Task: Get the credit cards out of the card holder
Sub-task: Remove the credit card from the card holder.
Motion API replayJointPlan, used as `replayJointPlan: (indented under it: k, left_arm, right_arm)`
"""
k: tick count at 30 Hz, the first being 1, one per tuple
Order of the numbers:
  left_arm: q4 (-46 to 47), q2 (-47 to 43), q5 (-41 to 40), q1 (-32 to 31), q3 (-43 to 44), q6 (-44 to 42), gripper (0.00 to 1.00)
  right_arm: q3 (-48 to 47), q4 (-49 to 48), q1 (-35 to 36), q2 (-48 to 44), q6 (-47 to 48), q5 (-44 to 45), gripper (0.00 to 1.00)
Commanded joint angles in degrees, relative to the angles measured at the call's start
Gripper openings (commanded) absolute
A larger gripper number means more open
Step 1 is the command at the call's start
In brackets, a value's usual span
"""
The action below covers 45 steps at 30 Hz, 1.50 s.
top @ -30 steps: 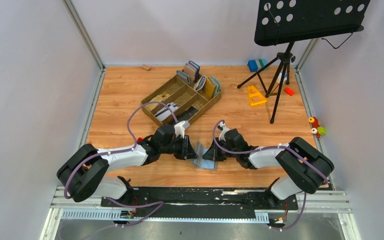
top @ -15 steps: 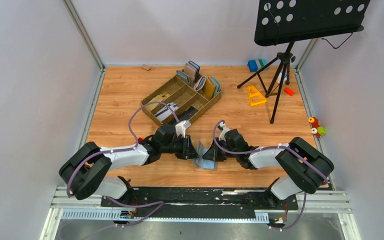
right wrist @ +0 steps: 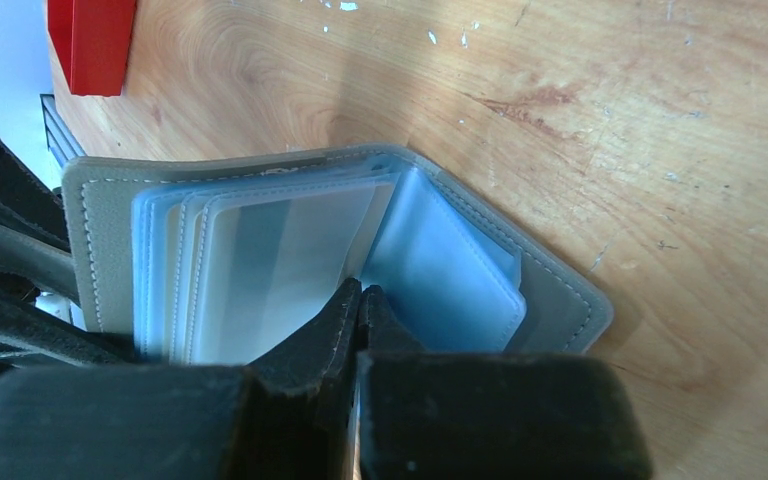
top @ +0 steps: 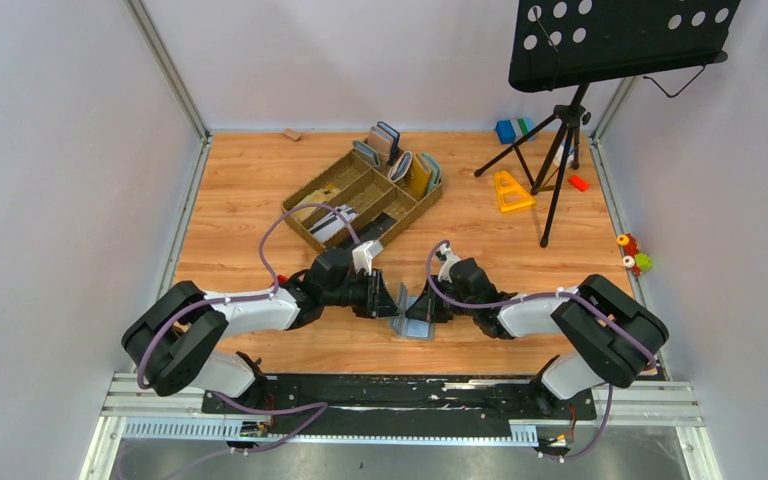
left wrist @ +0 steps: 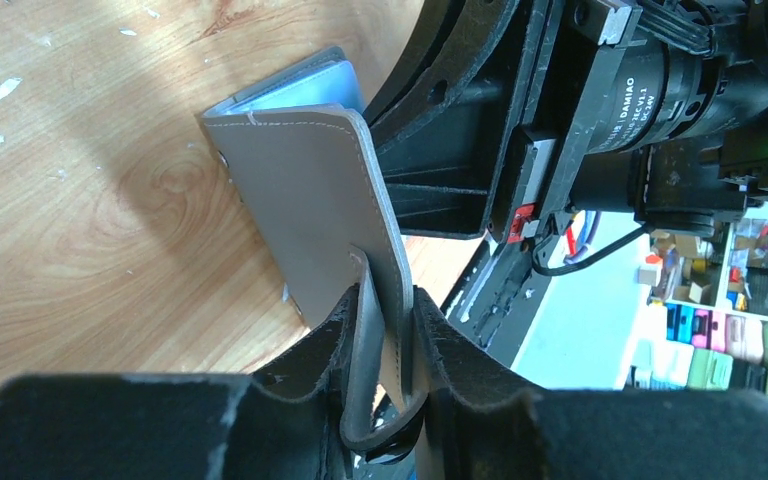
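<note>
The grey card holder [top: 410, 322] lies on the wooden table between my two grippers, with its left cover lifted upright. My left gripper [top: 385, 300] is shut on that grey cover and its strap [left wrist: 360, 300], which are pinched between the fingers [left wrist: 460, 370]. In the right wrist view the holder [right wrist: 560, 300] stands open, showing clear plastic sleeves [right wrist: 260, 260] and a light blue inner face [right wrist: 440, 275]. My right gripper [right wrist: 360, 292] is shut, its tips pressed into the fold between sleeves and blue face. I cannot tell the credit cards apart from the sleeves.
A brown compartment tray [top: 332, 190] sits behind the grippers, with upright wallets [top: 405, 160] at its far end. A music stand's tripod [top: 560, 150], a yellow triangle [top: 511, 190] and blue blocks [top: 510, 130] are at the back right. A red block [right wrist: 90, 40] lies near the holder.
The left gripper has moved slightly sideways, keeping the holder's left cover upright. The right gripper has stayed in place.
</note>
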<state>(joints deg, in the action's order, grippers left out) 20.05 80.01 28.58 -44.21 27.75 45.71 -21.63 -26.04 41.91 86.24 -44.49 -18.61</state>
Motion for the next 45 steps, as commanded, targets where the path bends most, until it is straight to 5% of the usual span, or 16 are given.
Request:
replayJointPlan:
  k: [1,10,20,35,38,45]
  left_arm:
    - [6.52,0.57,2.23,-0.18,-0.50,1.30,0.27]
    - [7.70,2.05,2.04,-0.18,-0.58,1.25,0.16]
    - [-17.76,-1.68,-10.22,-0.94,6.70,-8.33,0.14]
    - [-26.61,-1.11,-17.47,-3.97,11.74,-10.75,0.11]
    - [-26.52,-1.46,-17.89,-3.96,11.46,-10.64,0.10]
    - [-24.14,-1.18,-16.27,-3.96,10.62,-9.28,0.10]
  right_arm:
    - [0.91,1.11,-0.16,-0.51,1.20,0.85,0.00]
    - [1.20,0.79,-0.18,-0.47,1.13,0.56,0.00]
    - [0.84,6.34,-0.26,-3.39,3.03,2.79,0.11]
    - [3.00,22.90,-0.62,-21.76,6.48,9.10,0.19]
    - [3.42,26.66,-0.84,-25.76,6.87,9.79,0.13]
    - [3.84,32.26,-1.10,-33.17,5.96,13.00,0.56]
